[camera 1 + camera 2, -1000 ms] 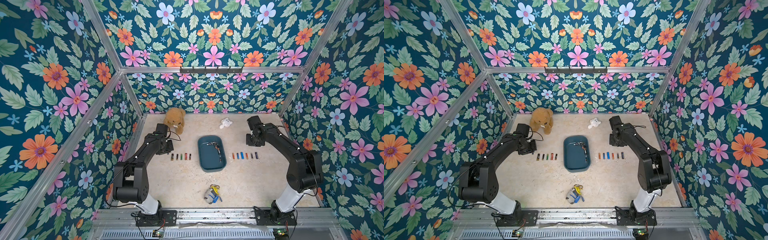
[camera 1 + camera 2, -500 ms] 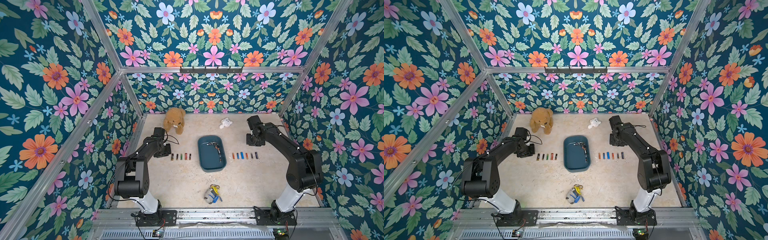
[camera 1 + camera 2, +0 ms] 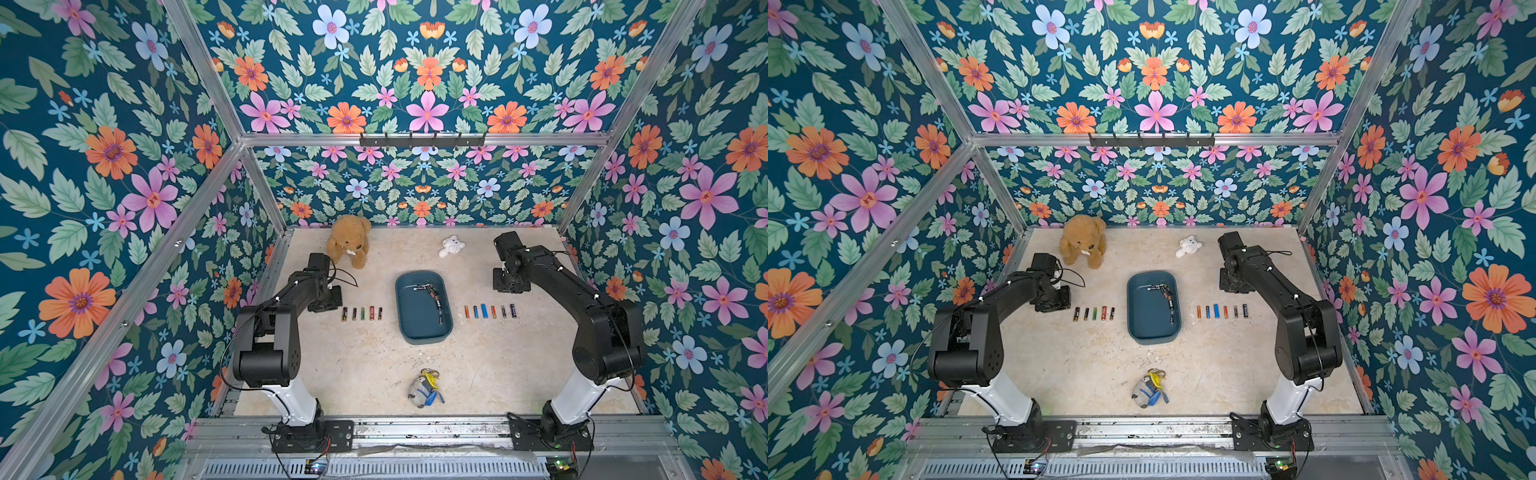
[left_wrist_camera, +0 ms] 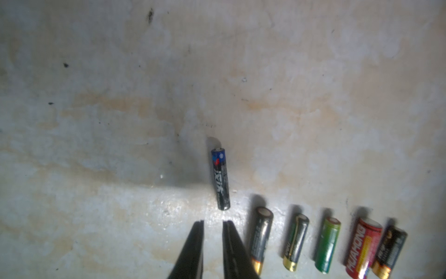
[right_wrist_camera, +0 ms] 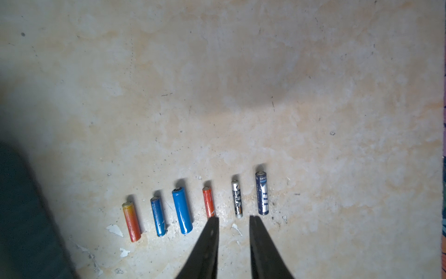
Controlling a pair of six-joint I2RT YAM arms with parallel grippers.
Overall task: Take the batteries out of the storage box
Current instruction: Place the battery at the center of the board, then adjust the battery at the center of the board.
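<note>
Lying in the box, which sits mid-table, are a few batteries, bunched toward its far and right side; the count cannot be told. Left of the box and apart from it, a left row of five cells lies side by side on the table. Right of the box, a right row of six lies likewise. Left gripper: low over the table at the outer end of the left row, jaws parted narrowly, nothing between them. A dark cell lies flat just ahead of its fingertips, clear of them and beside the row's end cell. Right gripper: jaws parted a little, holding nothing, tips by the near ends of the right row's outer cells. One fingertip overlaps the end of a red cell in the wrist view; contact cannot be told
</note>
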